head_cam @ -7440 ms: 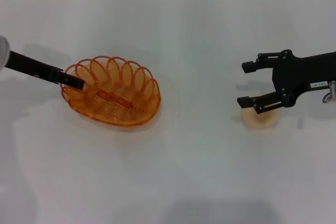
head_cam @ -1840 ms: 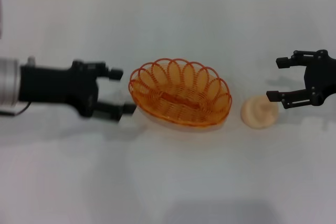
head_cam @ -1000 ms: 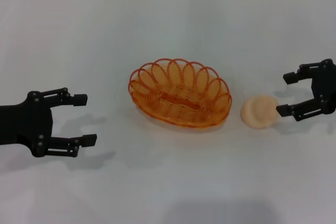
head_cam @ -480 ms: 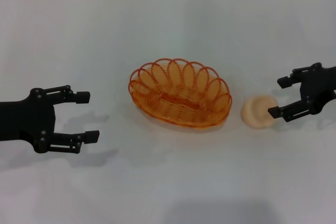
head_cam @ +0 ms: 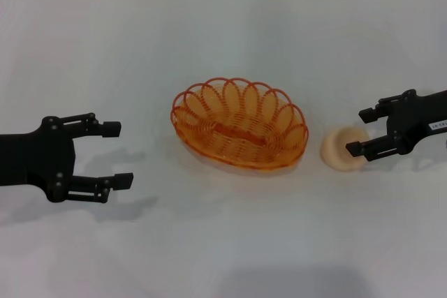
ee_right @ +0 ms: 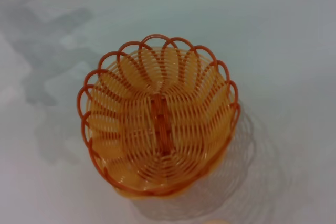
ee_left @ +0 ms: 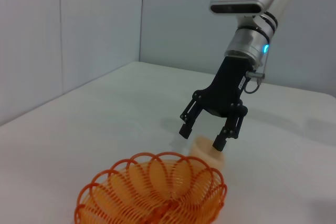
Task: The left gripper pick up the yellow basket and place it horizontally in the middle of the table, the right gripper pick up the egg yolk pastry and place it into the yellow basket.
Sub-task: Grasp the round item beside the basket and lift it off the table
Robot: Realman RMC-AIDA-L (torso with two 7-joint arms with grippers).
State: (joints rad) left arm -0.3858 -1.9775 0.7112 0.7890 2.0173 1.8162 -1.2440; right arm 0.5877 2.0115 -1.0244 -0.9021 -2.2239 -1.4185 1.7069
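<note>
White worktop carrying one yellow basket, one egg yolk pastry, two hands working over it.
Basket is sitting upright mid-worktop, nothing lying inside it. Pastry is resting on the worktop just beside the basket's right end. Right hand is hovering at the pastry with fingers spread around its right side, not gripping it. Left hand is sitting well apart to the basket's left, fingers spread, holding nothing.
</note>
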